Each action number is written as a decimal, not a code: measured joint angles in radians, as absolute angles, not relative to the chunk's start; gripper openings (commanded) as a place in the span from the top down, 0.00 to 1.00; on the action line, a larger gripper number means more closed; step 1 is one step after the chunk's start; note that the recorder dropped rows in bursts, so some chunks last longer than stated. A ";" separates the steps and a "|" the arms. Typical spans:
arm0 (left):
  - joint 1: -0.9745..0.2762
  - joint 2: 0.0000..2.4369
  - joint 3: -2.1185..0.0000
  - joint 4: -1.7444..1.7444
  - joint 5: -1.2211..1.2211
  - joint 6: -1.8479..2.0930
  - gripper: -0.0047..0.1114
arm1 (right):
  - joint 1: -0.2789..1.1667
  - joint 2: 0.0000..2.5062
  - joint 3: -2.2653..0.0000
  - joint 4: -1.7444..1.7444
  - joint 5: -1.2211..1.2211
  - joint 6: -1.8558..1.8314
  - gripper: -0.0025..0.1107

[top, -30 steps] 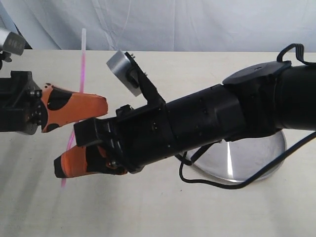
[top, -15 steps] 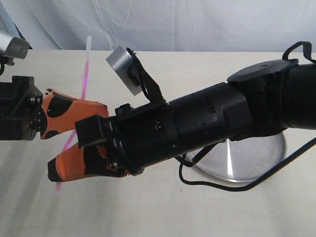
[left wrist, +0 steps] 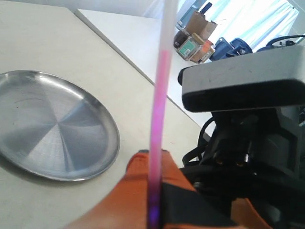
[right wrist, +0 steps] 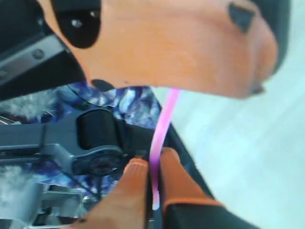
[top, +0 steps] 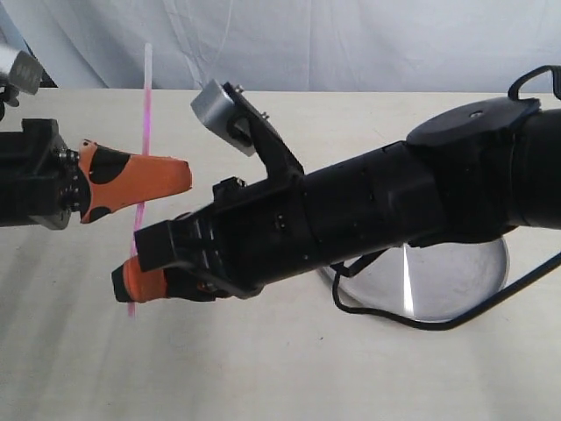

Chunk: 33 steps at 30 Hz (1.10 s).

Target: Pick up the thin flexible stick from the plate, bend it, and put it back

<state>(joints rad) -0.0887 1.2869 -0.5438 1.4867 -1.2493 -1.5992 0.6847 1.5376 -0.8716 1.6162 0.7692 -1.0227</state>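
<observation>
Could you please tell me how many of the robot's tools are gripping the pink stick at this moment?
2. The left tool clamps the pink stick around its middle, and the right tool clamps it near its pink end, opposite the whitish tip.

The right arm (top: 377, 210) is beside the plate (top: 443, 285), leaving it open from above.

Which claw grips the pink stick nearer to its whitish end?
Left. The left claw clamps the stick about midway, nearer the whitish end; the right claw clamps it further down, close to the opposite pink end.
</observation>
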 measured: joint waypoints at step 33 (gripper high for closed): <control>-0.089 1.241 -0.538 1.441 -1.193 -1.666 0.96 | 0.697 1.607 -0.888 1.528 0.597 -1.236 0.32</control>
